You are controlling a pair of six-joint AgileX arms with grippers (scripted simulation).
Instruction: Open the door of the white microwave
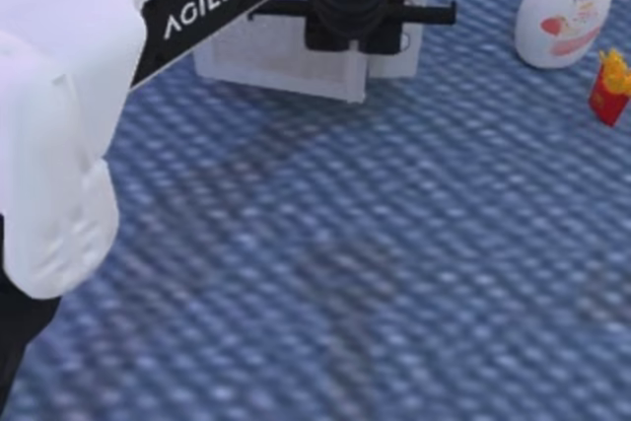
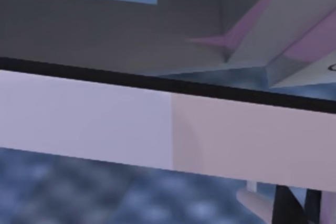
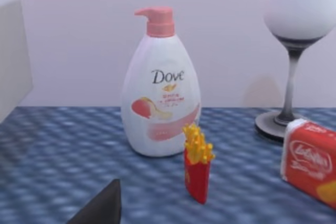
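The white microwave (image 1: 394,56) stands at the back middle of the table. Its door (image 1: 281,64), a white panel with a grey speckled window, faces the front. The door's right edge stands slightly forward of the knob panel. My left arm reaches in from the left, and my left gripper (image 1: 350,22) hangs right over the microwave's front, at the door's right edge. In the left wrist view a white band of the microwave (image 2: 157,124) fills the middle, very close. My right gripper (image 3: 107,211) is parked off to the right; only a dark corner of it shows.
A white Dove pump bottle (image 1: 564,7) stands at the back right, with a small red box of fries (image 1: 611,86) in front of it. The right wrist view also shows a wine glass (image 3: 294,51) and a red-and-white packet (image 3: 312,161). A blue woven cloth (image 1: 345,273) covers the table.
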